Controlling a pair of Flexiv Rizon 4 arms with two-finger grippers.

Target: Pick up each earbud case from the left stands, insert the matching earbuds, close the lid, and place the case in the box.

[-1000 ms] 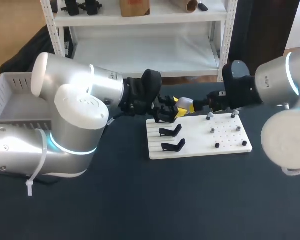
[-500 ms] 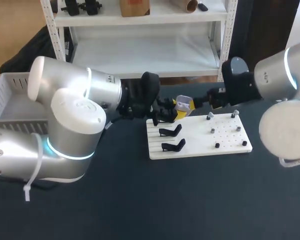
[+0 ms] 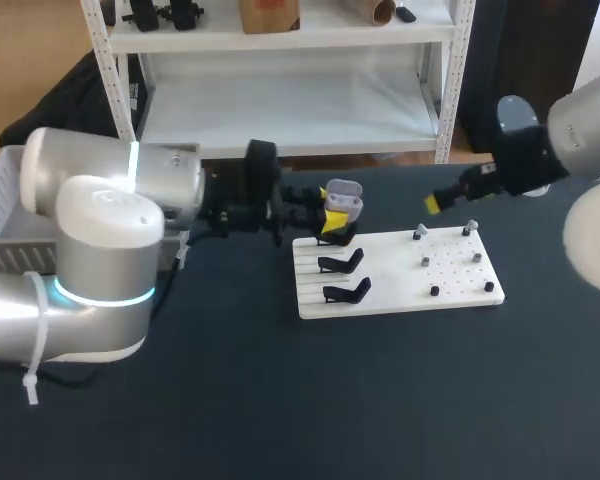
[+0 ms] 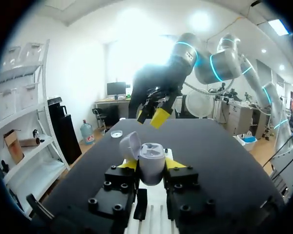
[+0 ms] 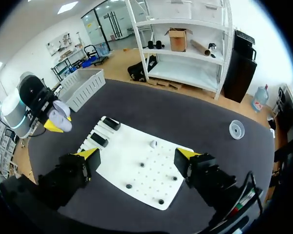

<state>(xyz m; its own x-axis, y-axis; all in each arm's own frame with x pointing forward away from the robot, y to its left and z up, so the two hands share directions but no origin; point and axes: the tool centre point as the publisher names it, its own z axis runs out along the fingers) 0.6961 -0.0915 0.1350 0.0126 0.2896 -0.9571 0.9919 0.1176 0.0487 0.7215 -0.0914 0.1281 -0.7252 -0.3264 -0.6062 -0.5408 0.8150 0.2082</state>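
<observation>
1. While the earbud case point(image 3: 341, 198) stood upright at the head view's upper middle, clamped between the left gripper's point(image 4: 151, 164) yellow tips, its lid point(image 4: 129, 145) hung open over the white board's point(image 3: 460, 290) far left corner.
2. To its right hung the right gripper point(image 3: 434, 204), fingers wide apart and empty, likely the arm to work on the case.
3. Both the head view and the left wrist view faced the case's open mouth; no earbuds sat inside.
</observation>
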